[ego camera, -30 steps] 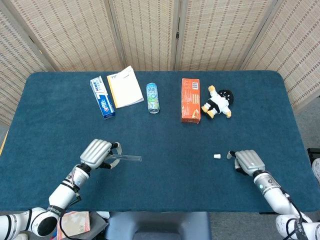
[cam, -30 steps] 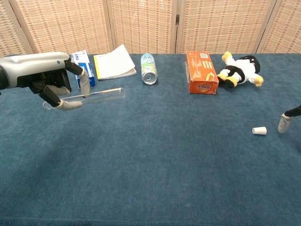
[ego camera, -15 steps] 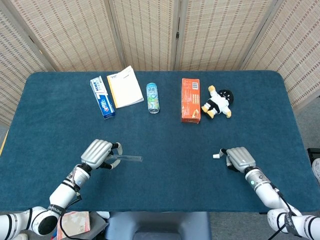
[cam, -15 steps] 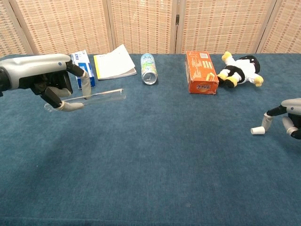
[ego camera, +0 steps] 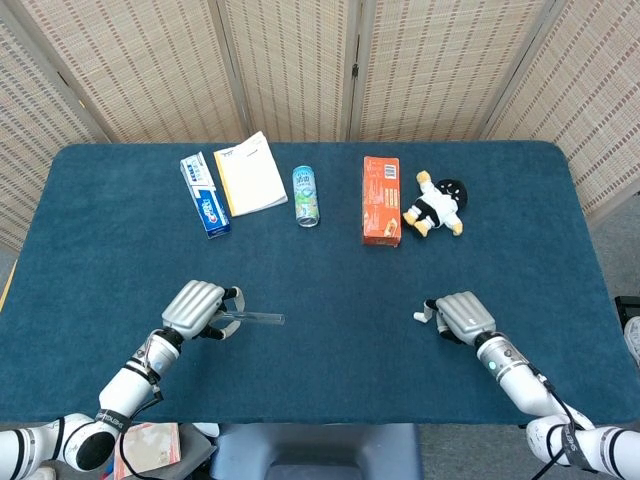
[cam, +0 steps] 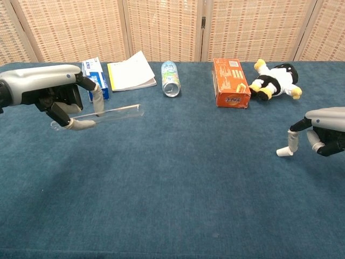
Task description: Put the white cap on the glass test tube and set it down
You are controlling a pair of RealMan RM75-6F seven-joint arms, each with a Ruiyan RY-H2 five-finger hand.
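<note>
While the head view looks down on the table (ego camera: 330, 250), the left hand (ego camera: 195, 307) grips the tube (ego camera: 255, 317) near its closed end, the glass lying roughly level and its mouth aimed toward the middle. Right hand (ego camera: 462, 316) is well apart on the other side, with the cap (ego camera: 420, 317) at its fingertips. From above I cannot tell whether the cap is lifted or merely touched. Far row: toothpaste box (ego camera: 205, 195), notepad (ego camera: 250, 173), can (ego camera: 307, 195), orange box (ego camera: 381, 199), plush toy (ego camera: 437, 205), none involved.

Chest view: left hand (cam: 56, 97) holds the tube (cam: 110, 111) clear above the cloth, pinched between thumb and fingers, open mouth pointing right. Right hand (cam: 318, 132) has the cap (cam: 283, 151) against one fingertip, tilted and apparently still on the surface; I judge it merely touched, not pinched.

Step in hand, as I read it: cap pickup, tube already presented. Capping not yet done.

Once the cap is gripped, the next move calls for bringing the hands together across the gap, turning the cap so its opening faces the tube mouth, aligning both on one axis, then pushing on gently; the glass is smooth and could slip or swing in the pinch under end load
</note>
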